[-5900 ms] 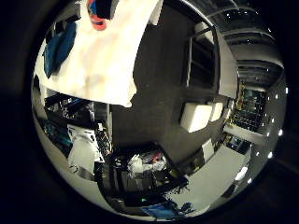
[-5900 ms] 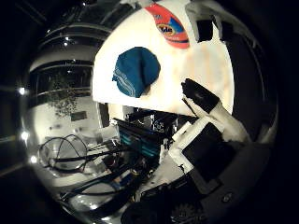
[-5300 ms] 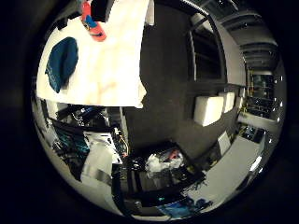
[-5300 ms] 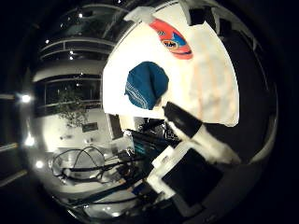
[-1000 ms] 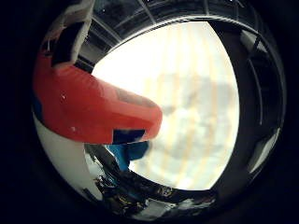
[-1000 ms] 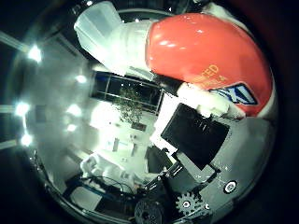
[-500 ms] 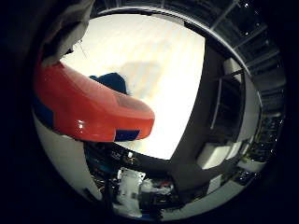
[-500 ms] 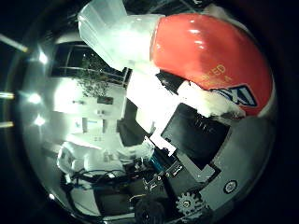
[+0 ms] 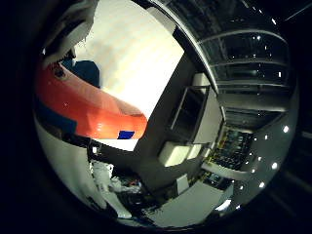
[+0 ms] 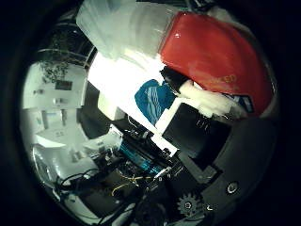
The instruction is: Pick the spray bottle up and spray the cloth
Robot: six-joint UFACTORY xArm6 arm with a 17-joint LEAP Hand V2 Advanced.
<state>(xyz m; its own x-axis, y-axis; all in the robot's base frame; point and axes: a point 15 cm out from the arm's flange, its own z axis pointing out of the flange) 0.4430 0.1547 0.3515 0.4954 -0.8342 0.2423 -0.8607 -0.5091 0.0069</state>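
Note:
The spray bottle (image 10: pixel 212 52) has an orange-red body and a white spray head (image 10: pixel 122 28). It lies against my palm and fills much of the right thumb side palm view. My right hand (image 10: pixel 212 118) has its white and black fingers curled round the bottle. The bottle's red body (image 9: pixel 83 102) also shows in the right little finger side palm view. The cloth (image 10: pixel 150 97) is a crumpled blue heap on the white table (image 10: pixel 113 80), below the lifted bottle. It also shows in the right little finger side palm view (image 9: pixel 83 71).
A stand with electronics and wiring (image 10: pixel 141 155) sits beside the white table. A dark floor and white cabinets (image 9: pixel 180 151) lie beyond the table's edge (image 9: pixel 161 83).
The hand has closed on the bottle and lifted it off the table. In the last second the views swung, so the table and cloth now show farther left in the right little finger side palm view.

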